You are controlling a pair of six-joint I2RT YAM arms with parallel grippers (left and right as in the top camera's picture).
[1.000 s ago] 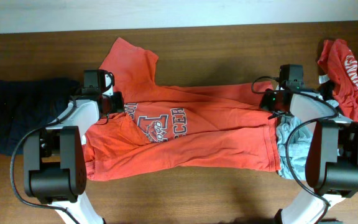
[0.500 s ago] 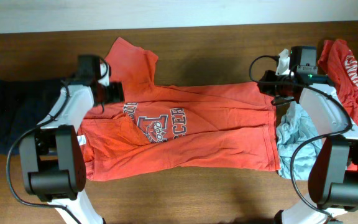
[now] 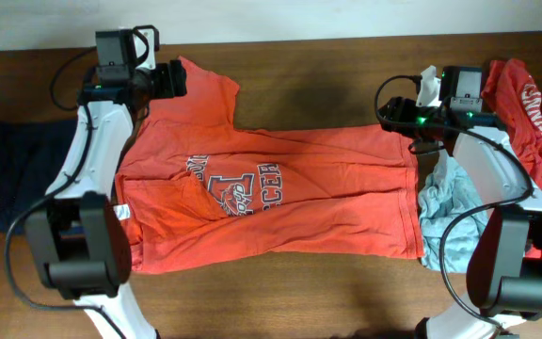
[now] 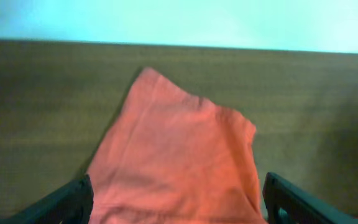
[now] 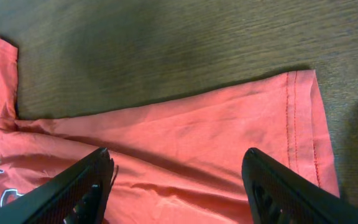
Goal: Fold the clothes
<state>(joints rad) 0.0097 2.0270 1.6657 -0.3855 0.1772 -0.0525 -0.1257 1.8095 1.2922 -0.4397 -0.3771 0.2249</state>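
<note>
The orange T-shirt (image 3: 280,202) lies long side to side; my left gripper (image 4: 178,202) hangs wide open over the sleeve (image 4: 179,143); my right gripper (image 5: 176,186), open too, over the hem (image 5: 300,124).

orange T-shirt (image 3: 327,202): soft matt cloth | table (image 3: 327,75): dark grained wood

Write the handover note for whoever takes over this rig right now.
Left tool: open, empty, over the far sleeve of the large orange-red T-shirt.
Right tool: open, empty, over that shirt's far hem corner.
The T-shirt lies spread across the wooden table, lettering up. Crumpled light blue-grey shirt at its hem end; bunched orange-red shirt beyond; dark navy garment at the left edge.
Done: spread out. Left: all folds but the near side's.
</note>
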